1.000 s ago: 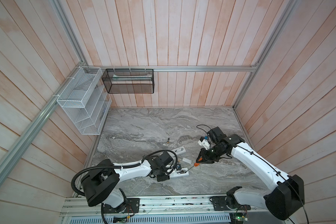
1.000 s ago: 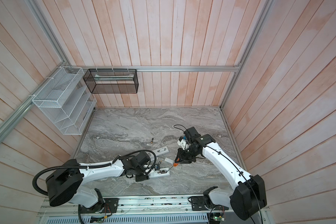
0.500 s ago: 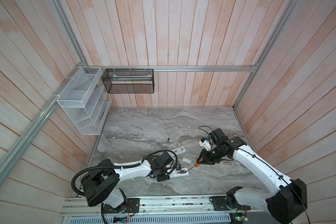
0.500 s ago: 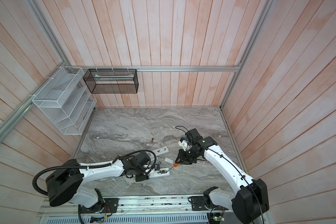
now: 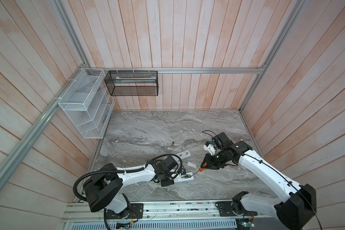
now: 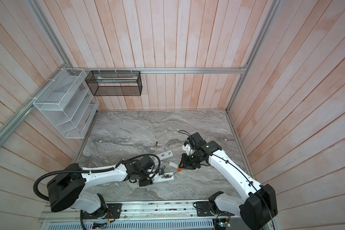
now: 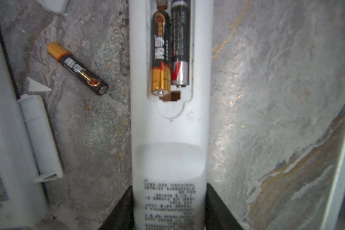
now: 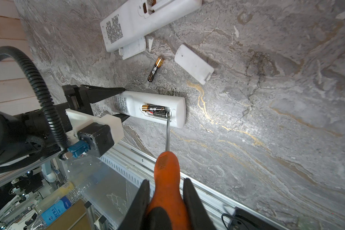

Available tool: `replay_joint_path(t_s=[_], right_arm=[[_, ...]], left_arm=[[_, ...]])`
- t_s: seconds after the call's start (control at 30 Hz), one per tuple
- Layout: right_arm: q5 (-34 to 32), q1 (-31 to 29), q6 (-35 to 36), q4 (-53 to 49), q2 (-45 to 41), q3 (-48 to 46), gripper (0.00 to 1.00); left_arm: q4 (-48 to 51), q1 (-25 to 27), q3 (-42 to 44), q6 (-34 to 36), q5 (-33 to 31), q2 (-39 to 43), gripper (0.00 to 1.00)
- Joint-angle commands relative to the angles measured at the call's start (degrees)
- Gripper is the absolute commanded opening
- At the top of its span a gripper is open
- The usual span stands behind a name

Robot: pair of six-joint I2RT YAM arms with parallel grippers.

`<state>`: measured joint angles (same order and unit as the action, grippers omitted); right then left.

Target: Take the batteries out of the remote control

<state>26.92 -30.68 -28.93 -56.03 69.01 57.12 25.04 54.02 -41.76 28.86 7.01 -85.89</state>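
Observation:
The white remote control (image 7: 169, 139) lies back up on the marble, its compartment uncovered, and my left gripper (image 7: 169, 209) is shut on its printed end. Two batteries sit side by side inside: a black one with a gold end (image 7: 160, 55) and a black one with a silver end (image 7: 180, 45). My right gripper (image 8: 166, 191) is shut on the orange-handled screwdriver (image 8: 166, 169). The screwdriver's tip rests at the end of the silver-ended battery (image 8: 157, 115). A loose battery (image 8: 155, 69) lies beside the remote, and another (image 5: 172, 144) lies farther back.
A second white remote (image 5: 183, 155) with an empty compartment lies behind the held one, a battery cover (image 8: 131, 49) against it. Another white cover (image 8: 193, 63) lies between the remotes. Wire baskets (image 5: 86, 103) hang on the left and back walls. The table's front rail (image 8: 197, 185) runs nearer me than my right gripper.
My right arm has shifted slightly, with the screwdriver tip staying at the remote. The left arm and the remote have not moved.

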Motion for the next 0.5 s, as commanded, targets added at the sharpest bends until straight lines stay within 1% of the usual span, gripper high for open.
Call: replay_joint_path(t_s=[0.0, 0.17, 0.47], right_arm=[[11.28, -2.72, -2.34, 5.65, 1.3, 2.12, 0.13], [10.22, -2.78, -2.69, 3.84, 0.8, 4.46, 0.13], [9.32, -3.17, -3.51, 2.8, 0.16, 5.72, 0.13]], left_arm=[[-1.02, 0.21, -0.36, 0.31, -0.41, -0.4, 0.13], [-1.04, 0.19, -0.3, 0.32, -0.64, -0.55, 0.13], [-1.13, 0.21, -0.54, 0.13, -1.12, -1.21, 0.12]])
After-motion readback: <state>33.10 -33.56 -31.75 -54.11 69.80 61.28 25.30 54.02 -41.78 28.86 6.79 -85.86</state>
